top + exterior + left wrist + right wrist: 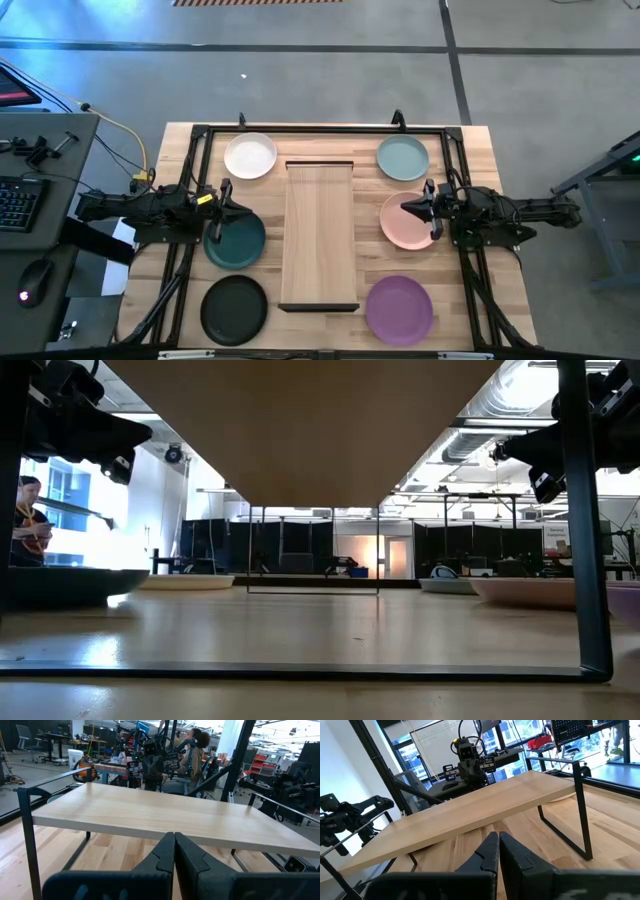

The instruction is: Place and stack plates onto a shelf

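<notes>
Both grippers are hanging closed and empty: left gripper (222,210) over the teal plate (237,243), right gripper (424,210) over the pink plate (404,221), flanking the bare shelf (319,232).

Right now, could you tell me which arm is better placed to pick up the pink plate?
The right arm. Its gripper hangs shut directly over the pink plate, right of the shelf. The left gripper, also shut, sits across the shelf above the dark teal plate.

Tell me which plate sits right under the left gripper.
The dark teal plate: the left gripper hangs at its edge. The white plate and black plate on that side lie farther off.
</notes>
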`<move>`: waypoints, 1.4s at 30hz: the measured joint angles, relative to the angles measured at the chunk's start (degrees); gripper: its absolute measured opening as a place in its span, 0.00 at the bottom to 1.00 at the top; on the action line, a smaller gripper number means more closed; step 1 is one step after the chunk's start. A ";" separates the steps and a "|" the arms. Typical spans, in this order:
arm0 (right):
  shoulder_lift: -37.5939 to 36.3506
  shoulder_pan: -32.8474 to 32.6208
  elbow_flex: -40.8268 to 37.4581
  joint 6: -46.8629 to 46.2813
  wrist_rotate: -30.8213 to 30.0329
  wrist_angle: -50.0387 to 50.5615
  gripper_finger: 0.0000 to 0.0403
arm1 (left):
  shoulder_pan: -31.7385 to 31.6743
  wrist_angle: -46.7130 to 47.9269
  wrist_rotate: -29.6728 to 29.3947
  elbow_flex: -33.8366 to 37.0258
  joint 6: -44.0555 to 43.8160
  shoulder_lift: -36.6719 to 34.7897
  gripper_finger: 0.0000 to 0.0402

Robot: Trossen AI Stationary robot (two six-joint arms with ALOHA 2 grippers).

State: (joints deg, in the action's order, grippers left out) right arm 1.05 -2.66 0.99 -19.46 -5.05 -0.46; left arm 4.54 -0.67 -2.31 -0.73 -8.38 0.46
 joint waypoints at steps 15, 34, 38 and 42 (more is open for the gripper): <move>-0.01 0.00 0.00 -0.01 -0.01 -0.01 0.00 | -0.02 0.00 -0.02 0.00 0.00 -0.02 0.00; 8.42 0.04 11.01 -12.90 -30.68 -22.98 0.00 | -0.01 0.01 0.00 0.01 0.00 -0.02 0.00; 17.85 0.04 21.88 -11.33 -38.94 -10.98 0.00 | -0.02 0.01 0.00 0.00 0.00 -0.01 0.00; 25.97 1.44 32.38 -20.54 -37.63 13.20 0.00 | 0.00 0.01 0.00 0.01 0.00 -0.02 0.00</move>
State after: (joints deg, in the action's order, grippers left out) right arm 27.02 -1.21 33.38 -40.00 -42.68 12.74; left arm 4.54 -0.67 -2.31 -0.72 -8.38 0.45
